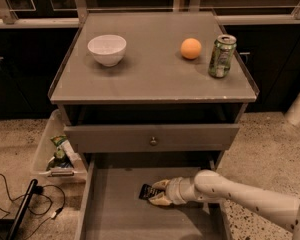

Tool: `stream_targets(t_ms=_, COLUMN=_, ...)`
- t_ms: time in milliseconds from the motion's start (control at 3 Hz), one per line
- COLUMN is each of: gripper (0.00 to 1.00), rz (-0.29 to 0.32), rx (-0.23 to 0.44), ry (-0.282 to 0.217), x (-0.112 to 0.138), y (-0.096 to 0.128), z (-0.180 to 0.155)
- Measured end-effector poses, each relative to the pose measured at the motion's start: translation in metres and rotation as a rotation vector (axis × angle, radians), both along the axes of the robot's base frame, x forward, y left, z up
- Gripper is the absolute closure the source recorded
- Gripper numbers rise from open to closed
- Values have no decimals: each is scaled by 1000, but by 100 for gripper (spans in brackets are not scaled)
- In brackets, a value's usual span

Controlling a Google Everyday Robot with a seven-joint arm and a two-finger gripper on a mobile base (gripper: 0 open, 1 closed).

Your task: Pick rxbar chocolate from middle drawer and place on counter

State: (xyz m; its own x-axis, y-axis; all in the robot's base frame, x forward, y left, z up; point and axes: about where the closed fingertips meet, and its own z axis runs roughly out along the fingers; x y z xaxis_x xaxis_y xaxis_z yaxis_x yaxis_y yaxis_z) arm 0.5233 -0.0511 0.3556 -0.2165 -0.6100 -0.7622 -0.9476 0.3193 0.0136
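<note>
The grey surface [155, 69] fills the upper middle of the view, glossy, with a thin raised rim and a chipped pale front edge. Around the cabinet lies speckled floor [270, 144]. Below the surface, the drawer [120, 214] is pulled well out toward the camera; its flat grey floor is bare on the left half. My arm [250, 199] comes in from the lower right, crosses the drawer's right wall and reaches left over the drawer floor. Between the surface and the open drawer is a closed drawer front [115, 136], with a dark gap above it. Left of the cabinet a pale bin [42, 151] stands on the floor with a few packets inside, and dark cables [5, 194] trail on the floor near it.

On the surface, a white bowl [107, 49] sits at the back left. A green can [221, 56] stands upright near the right rim, and an orange [191, 48] lies just to its left, apart from it.

My gripper [156, 193] is low in the drawer, right of its middle, pointing left. Its two tan fingers pinch the right end of the bar [145, 191], one on each long side. The bar is black, lies flat on the drawer floor and juts left from the fingers. A small round knob [153, 141] sits at the centre of the closed front.
</note>
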Motion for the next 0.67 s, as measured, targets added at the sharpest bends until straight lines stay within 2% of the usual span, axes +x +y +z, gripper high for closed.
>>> stream_targets(t_ms=333, gripper=100, rz=24, rx=12, ry=-12, x=-6, y=2, z=22)
stream_targets(t_ms=667, gripper=100, rz=59, rx=34, ry=-42, x=-5, y=3, z=62)
